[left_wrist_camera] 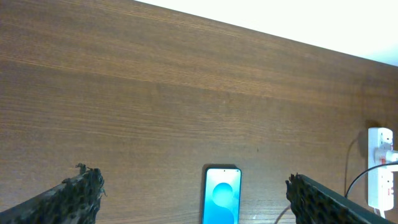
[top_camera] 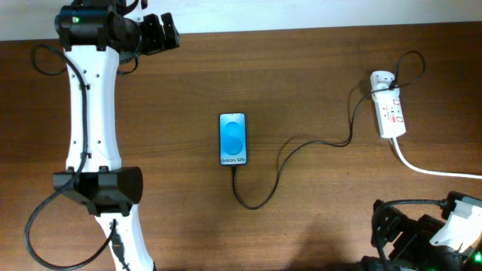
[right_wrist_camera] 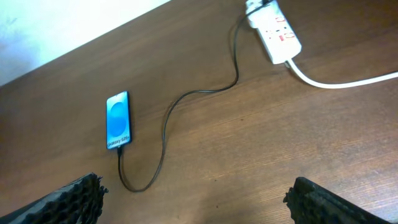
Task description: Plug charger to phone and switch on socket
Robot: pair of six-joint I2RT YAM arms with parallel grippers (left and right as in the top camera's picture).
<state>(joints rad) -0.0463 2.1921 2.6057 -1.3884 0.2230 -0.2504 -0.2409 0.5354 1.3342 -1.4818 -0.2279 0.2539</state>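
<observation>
The phone [top_camera: 233, 139] lies flat mid-table, its blue screen lit, and also shows in the left wrist view [left_wrist_camera: 221, 196] and the right wrist view [right_wrist_camera: 118, 120]. The thin black charger cable [top_camera: 301, 147] runs from the phone's near end, loops, and reaches the white adapter [top_camera: 382, 80] seated in the socket strip [top_camera: 391, 113] at the right; cable [right_wrist_camera: 171, 118] and strip [right_wrist_camera: 277, 32] show in the right wrist view. My left gripper [top_camera: 160, 34] is open and empty at the far left. My right gripper [right_wrist_camera: 196, 199] is open and empty near the front right corner.
The strip's thick white cord [top_camera: 429, 167] runs off to the right edge. The left arm's white links [top_camera: 94, 128] lie along the table's left side. A pale wall borders the far table edge [left_wrist_camera: 261, 25].
</observation>
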